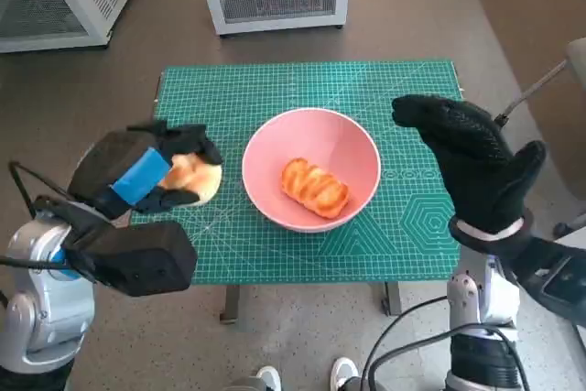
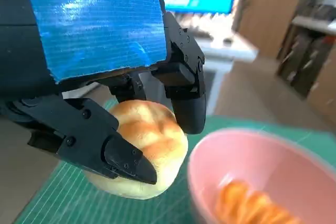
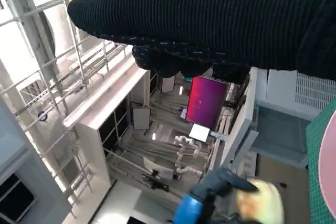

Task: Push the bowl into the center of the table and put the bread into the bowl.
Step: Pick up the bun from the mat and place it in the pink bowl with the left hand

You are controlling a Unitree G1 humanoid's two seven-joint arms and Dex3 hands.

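Your left robot hand (image 1: 151, 176) gripped the round bread roll (image 2: 142, 153) just beside the pink bowl (image 1: 352, 148); right robot hand (image 1: 476, 157) hung spread, empty. Releasing early risked dropping it outside the rim.

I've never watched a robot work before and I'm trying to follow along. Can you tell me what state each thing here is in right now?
Bowl: upright on the green mat, near its middle, holding one pastry.
Pastry: lying inside the bowl.
Bun: gripped by the left hand, outside the bowl and beside its rim.
Left hand: fingers closed around the bun.
Right hand: raised beside the bowl, holding nothing, fingers held together.
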